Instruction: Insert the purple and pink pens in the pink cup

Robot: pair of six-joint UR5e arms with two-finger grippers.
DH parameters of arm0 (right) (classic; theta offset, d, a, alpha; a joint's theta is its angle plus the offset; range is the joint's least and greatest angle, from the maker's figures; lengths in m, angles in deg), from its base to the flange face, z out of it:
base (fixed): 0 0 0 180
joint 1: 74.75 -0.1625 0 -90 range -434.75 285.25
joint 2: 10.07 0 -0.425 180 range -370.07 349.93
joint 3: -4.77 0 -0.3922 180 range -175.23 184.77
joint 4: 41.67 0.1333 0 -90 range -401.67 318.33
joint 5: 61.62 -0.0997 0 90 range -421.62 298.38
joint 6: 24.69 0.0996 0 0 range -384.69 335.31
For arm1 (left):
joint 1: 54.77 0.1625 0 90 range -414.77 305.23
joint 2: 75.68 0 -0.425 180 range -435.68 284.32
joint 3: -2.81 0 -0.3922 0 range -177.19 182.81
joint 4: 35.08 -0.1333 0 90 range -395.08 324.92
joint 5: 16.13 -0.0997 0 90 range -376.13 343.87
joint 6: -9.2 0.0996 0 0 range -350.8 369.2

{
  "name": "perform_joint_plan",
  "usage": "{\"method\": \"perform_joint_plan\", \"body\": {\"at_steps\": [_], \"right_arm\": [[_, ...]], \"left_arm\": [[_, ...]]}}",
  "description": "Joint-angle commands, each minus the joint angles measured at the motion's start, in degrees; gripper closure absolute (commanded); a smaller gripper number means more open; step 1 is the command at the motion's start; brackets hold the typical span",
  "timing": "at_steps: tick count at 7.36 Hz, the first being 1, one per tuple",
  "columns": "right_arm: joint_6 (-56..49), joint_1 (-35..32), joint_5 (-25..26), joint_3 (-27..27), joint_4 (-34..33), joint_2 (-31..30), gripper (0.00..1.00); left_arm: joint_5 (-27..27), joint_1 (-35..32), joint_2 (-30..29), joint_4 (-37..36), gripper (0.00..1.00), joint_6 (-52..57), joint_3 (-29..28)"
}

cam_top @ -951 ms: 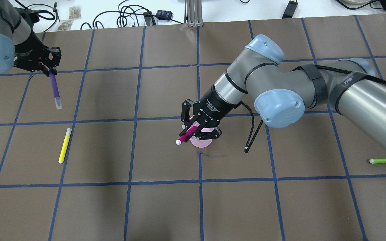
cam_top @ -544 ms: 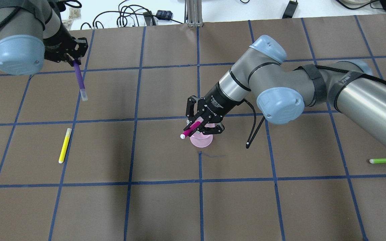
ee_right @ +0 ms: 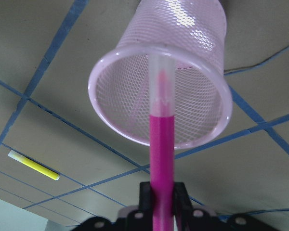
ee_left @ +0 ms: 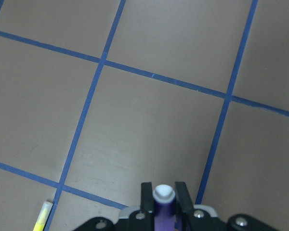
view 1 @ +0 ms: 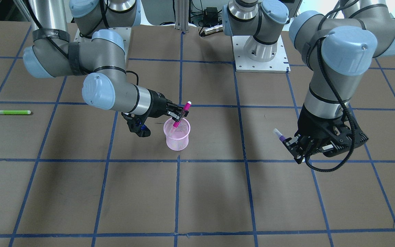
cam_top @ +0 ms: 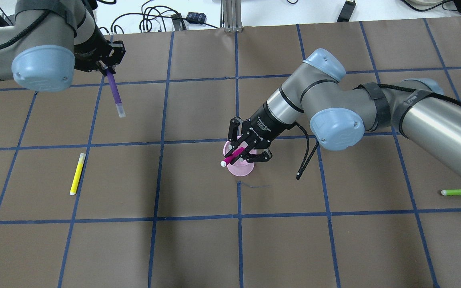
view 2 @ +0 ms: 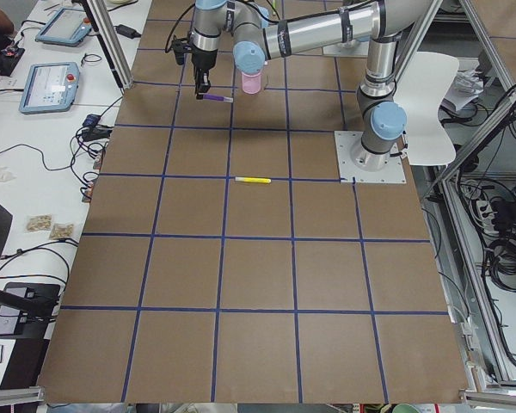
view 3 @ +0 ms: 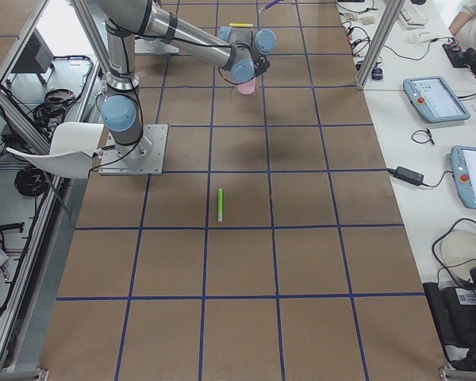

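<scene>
Right end effector [cam_top: 242, 151] shifted, pink pen [ee_right: 162, 144] tip in pink cup [ee_right: 202, 43]

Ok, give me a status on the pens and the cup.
Done: no pen is released in the pink cup yet. In hand: the right tool grips the pink pen, its tip inside the rim; the left tool holds the purple pen in the air, far from the cup. Left: drop the pink pen, then bring over and insert the purple one.
</scene>
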Motion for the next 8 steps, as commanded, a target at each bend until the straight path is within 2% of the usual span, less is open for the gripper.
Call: {"method": "perform_joint_plan", "body": {"at_steps": [1,2,3,4,6,7,8], "right_arm": [[-0.5,-0.1,0.1,-0.2,-0.3,0.1,0.86],[0.2,-0.1,0.8,-0.1,-2.7,0.1,0.38],[0.3,-0.1,3.2,0.0,-7.3,0.1,0.09],[-0.8,1.0,6.4,0.6,-8.0,0.1,0.09],[-1.9,5.8,7.1,5.0,-6.1,-0.5,0.05],[-7.0,7.9,8.5,7.8,-2.0,-0.5,0.04],[-14.8,10.3,15.7,11.7,4.1,-0.5,0.0]], "left_arm": [[-1.1,-0.1,-0.4,-0.1,1.0,-0.6,0.1],[-1.0,-0.2,-0.7,-0.1,1.0,-0.6,0.1],[-0.9,-0.2,-1.3,-0.2,1.0,-0.7,0.1],[-0.9,-0.2,-1.6,-0.2,1.0,-2.0,0.1],[-0.5,-0.8,-1.5,-0.4,1.0,-4.6,-0.1],[-0.7,-3.1,-1.3,-1.4,1.0,-6.8,-0.1],[-0.3,-6.5,-1.6,-4.4,1.0,-8.8,-0.1]]}}
